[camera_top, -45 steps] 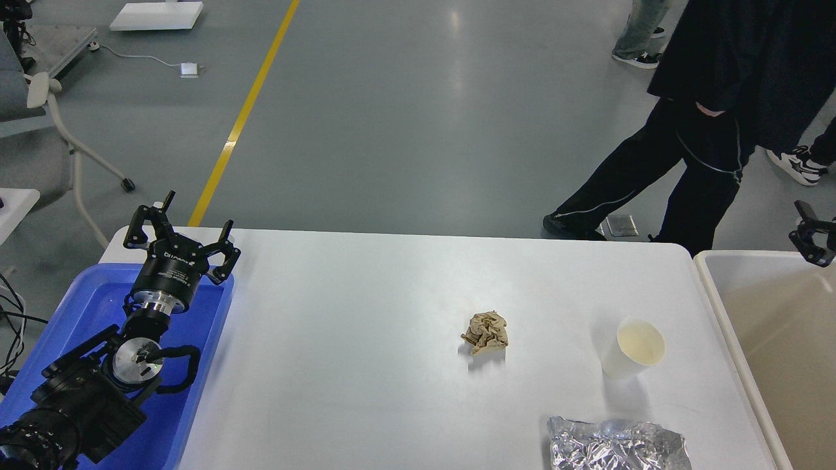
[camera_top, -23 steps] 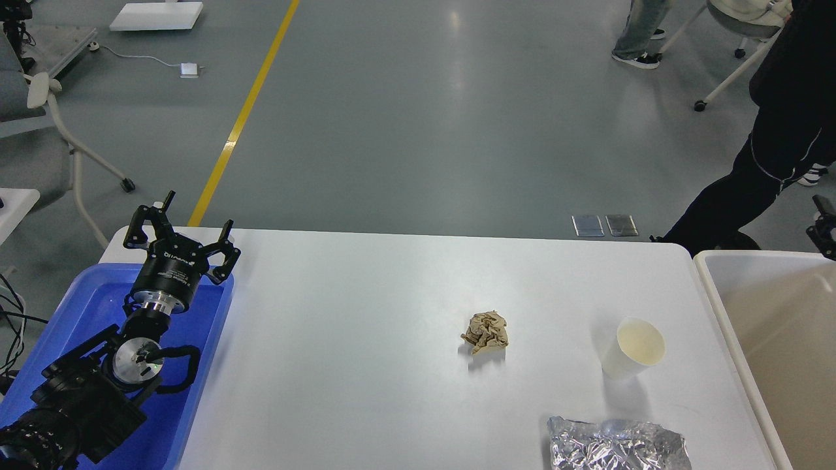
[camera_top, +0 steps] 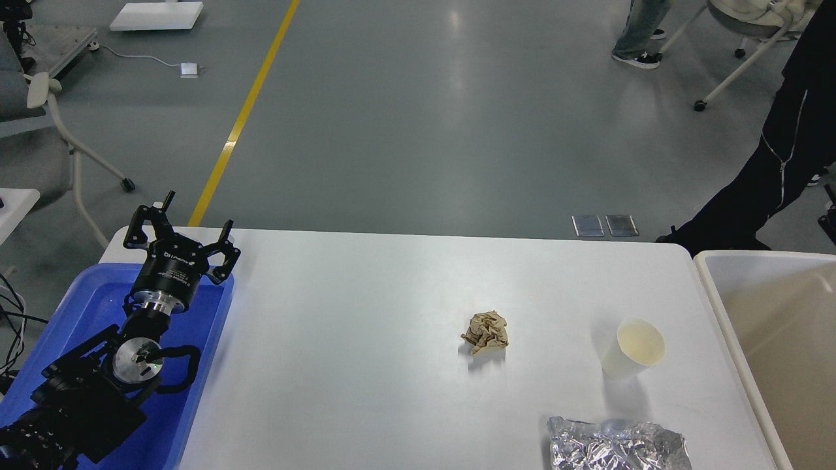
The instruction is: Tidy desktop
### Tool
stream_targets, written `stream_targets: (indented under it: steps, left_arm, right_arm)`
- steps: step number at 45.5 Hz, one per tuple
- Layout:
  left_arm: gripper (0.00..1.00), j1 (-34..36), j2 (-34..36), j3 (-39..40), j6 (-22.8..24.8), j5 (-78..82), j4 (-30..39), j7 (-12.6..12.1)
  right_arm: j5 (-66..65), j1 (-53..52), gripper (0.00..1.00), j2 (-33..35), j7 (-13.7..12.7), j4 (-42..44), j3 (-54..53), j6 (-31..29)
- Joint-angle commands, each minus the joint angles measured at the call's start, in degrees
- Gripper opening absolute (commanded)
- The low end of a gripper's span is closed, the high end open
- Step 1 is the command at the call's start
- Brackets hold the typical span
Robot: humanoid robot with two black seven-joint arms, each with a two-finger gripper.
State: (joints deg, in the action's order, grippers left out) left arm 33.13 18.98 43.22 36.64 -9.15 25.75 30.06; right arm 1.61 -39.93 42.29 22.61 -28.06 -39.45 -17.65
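The white desktop (camera_top: 366,339) holds a crumpled brown paper ball (camera_top: 486,331) near its middle, a white paper cup (camera_top: 632,348) to its right, and a crumpled foil sheet (camera_top: 617,446) at the front right edge. My left gripper (camera_top: 181,228) is open and empty over the far end of the blue tray (camera_top: 196,391), far left of the litter. Only a dark sliver of my right gripper (camera_top: 831,219) shows at the right edge, above the beige bin (camera_top: 712,287); its fingers cannot be made out.
The blue tray lies along the desktop's left side under my left arm. The beige bin stands against the right side. A person in black (camera_top: 784,156) stands on the floor behind the right corner. Office chairs stand at the far left and far right.
The person in black has walked right, away from the table's back edge. My right gripper has slid right, almost out of view. My left arm has not moved.
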Motion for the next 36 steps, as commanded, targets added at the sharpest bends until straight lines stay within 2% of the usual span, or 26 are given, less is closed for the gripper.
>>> stream_targets:
  steps: [1,21,25,29,36]
  left_arm:
    - [1.00,0.0,0.0,0.0,0.0,0.0,0.0,0.0]
    - [1.00,0.0,0.0,0.0,0.0,0.0,0.0,0.0]
    - [1.00,0.0,0.0,0.0,0.0,0.0,0.0,0.0]
    - [1.00,0.0,0.0,0.0,0.0,0.0,0.0,0.0]
    - [1.00,0.0,0.0,0.0,0.0,0.0,0.0,0.0]
  right_arm:
    - [-6.8,-3.4,1.00,0.2,0.0,0.3,4.1,0.2]
    - [-34.6,-23.3,1.00,3.7,0.2,-2.3,39.3,0.0]
    - [-40.4,-27.3,1.00,3.8,0.2,-6.2,45.5,-0.1]
    - [-47.0,-32.8,1.00,5.2,0.2,-13.7,50.9,0.0]
    - [-59.0,-38.6,1.00,9.3,0.2,-27.2,54.3,0.0]
